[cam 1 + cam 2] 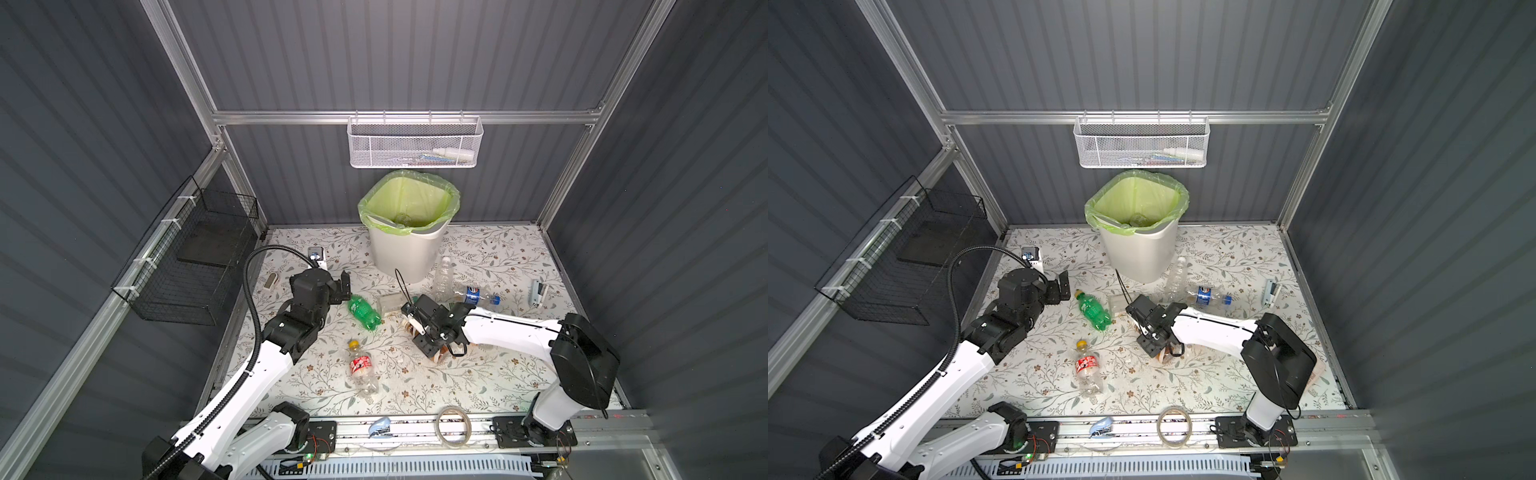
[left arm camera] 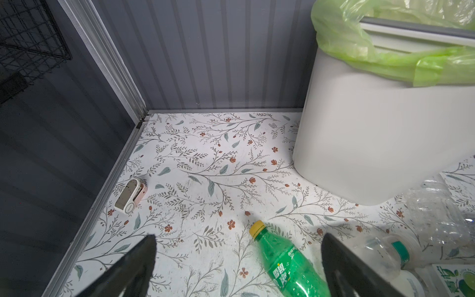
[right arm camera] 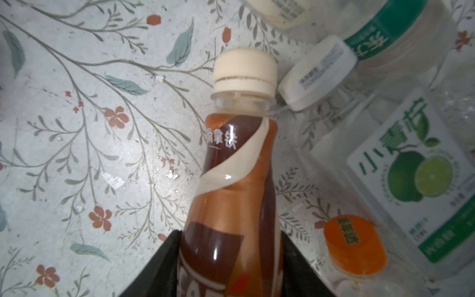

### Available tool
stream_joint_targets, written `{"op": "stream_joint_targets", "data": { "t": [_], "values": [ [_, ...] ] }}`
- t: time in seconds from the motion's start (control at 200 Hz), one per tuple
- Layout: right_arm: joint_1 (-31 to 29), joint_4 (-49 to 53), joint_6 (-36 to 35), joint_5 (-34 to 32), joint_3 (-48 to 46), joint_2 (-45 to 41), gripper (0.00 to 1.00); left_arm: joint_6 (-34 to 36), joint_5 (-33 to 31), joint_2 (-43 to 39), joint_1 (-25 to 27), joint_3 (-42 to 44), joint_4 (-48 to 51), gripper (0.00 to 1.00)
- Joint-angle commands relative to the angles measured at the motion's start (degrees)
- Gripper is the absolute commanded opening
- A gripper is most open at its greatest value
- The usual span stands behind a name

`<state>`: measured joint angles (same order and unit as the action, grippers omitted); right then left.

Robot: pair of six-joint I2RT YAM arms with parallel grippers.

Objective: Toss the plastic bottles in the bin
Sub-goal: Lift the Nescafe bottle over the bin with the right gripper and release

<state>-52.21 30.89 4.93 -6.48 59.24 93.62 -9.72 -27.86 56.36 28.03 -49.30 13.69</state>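
1. Plastic bottles lie scattered over the floral tabletop (image 1: 498, 374). The step in hand is picking up one brown bottle (image 3: 236, 180), which lies on its side in front of the bin (image 1: 399, 257), apart from it.
2. The right fingers (image 3: 159, 272) stand on either side of the brown bottle's lower body and press against it, so they have hold of it. Its cream cap points away from them. It appears to rest on the tabletop, not yet lifted.
3. The next move, I judge, is a lift clear of its close neighbours, a lime-label bottle (image 3: 411, 180) and an orange-capped bottle (image 3: 356, 244). After that comes a carry over the bin's green-lined rim and a release.
4. The left fingers (image 2: 133, 267) are spread wide and hold nothing. The green bottle (image 2: 282, 267) shows between them in the left wrist view, closer to one finger.
5. Left to clear: a red-label bottle (image 1: 363, 368), a blue-label bottle (image 1: 473, 296) and a clear unlabelled bottle (image 1: 444, 276) beside the bin.
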Motion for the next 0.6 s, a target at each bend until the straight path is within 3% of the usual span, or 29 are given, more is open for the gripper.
{"op": "stream_joint_targets", "data": {
  "t": [0.0,0.405,0.595],
  "values": [
    [-0.2,-0.4,1.0,-0.8,-0.7,-3.3,0.49,-0.9,0.6,-0.4,-0.3,0.9,-1.2,1.00],
    [3.5,-8.3,5.0,-3.8,-5.6,-22.2,0.48,1.1,1.7,-3.4,-0.3,2.1,-2.2,1.00],
    [6.9,-24.5,7.9,-4.7,-15.9,-36.8,0.47,0.7,3.0,-3.6,-0.3,1.7,-1.6,1.00]
  ]
}}
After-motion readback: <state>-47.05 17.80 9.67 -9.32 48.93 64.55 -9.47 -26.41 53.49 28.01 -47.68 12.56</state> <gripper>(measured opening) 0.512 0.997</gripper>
